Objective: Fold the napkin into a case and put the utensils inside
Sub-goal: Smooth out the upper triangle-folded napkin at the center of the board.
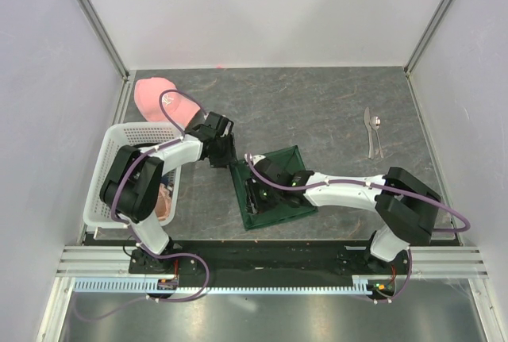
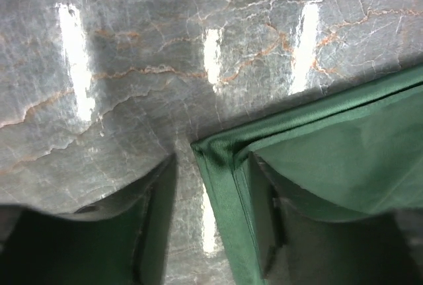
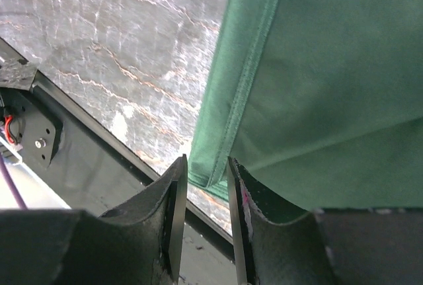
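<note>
Far left: white basket (image 1: 119, 132), pink cap (image 1: 155, 96) behind it, neither part of the job. Left claw (image 2: 213, 162) is down at the far left corner of the napkin (image 1: 284, 169). It is released: its two fingers stand wide and straddle the hemmed corner without pinching it. The napkin lies flat on the worktop (image 1: 317, 112) near the middle, just ahead of the arm bases. At that corner it shows at least two layers, one hem over another, so it looks partly folded. Right claw (image 3: 206, 162) reaches across to the near left corner. Its fingers are parted by a narrow gap with the cloth tip at the fingertips, nothing clamped that I can see. The utensils (image 1: 373, 132) lie side by side at the far right, well apart from the cloth and untouched. Step in hand, by my reading: folding, not loading. The next move calls for both claws to close on their corners together, lift low and carry that edge across evenly to narrow the cloth into a pocket.
</note>
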`<state>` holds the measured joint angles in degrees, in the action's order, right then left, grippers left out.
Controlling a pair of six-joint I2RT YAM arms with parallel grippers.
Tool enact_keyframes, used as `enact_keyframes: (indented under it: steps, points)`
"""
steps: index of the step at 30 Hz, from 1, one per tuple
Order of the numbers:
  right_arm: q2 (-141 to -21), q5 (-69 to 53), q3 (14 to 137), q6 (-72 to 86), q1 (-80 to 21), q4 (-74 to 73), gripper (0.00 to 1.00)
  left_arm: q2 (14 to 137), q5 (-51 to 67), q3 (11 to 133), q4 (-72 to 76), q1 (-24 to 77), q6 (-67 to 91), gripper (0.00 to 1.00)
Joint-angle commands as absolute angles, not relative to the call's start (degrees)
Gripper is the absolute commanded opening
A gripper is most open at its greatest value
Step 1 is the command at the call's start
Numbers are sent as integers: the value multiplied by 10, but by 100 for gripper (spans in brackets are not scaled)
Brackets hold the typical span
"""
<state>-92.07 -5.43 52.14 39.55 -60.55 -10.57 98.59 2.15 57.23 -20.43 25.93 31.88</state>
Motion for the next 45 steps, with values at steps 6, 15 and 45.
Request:
enact_keyframes:
  steps: [6, 15, 45]
  points:
    - [-966, 46, 595, 373, -642, -148, 39, 1005, 44, 556, -168, 258, 310, 47]
    - [-977, 68, 610, 377, -654, -166, 46, 1009, 52, 553, -166, 258, 312, 37]
    - [-1051, 117, 641, 384, -691, -185, 44, 960, 40, 545, -171, 258, 337, 41]
